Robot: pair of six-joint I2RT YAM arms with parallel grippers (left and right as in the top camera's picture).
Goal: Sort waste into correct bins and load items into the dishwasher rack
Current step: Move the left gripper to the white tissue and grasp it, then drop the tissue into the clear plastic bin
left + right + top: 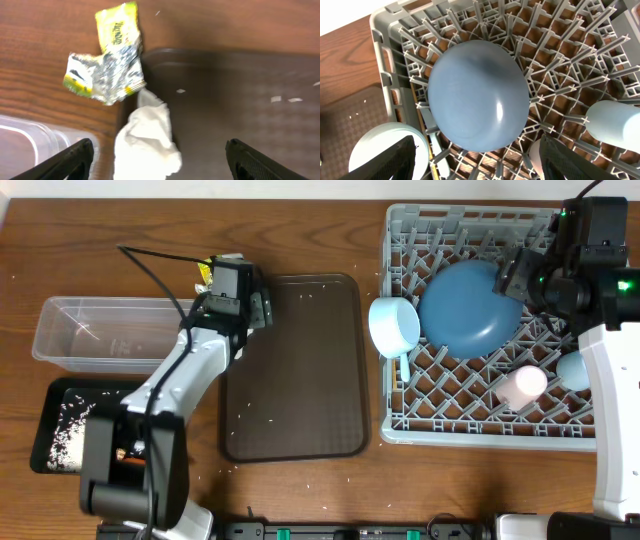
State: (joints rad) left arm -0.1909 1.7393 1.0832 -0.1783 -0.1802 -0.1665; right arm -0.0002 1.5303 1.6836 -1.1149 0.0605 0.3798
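Left wrist view: left fingers (70, 160) spread over a white tissue (147, 137) beside the wrapper (107, 65), so waste-sorting seems in hand, needing a descent and pinch; right fingers (395, 160) spread above the blue bowl (477, 95).

The only writing is on the wrapper (107, 65), seen from the left wrist. Its yellow top part has a short line of dark letters running along it. The letters are blurry and tilted, so the word cannot be read. The silver part has small dark and green marks near its left edge, but they cannot be made out as letters. No other words, numbers or signs can be read.
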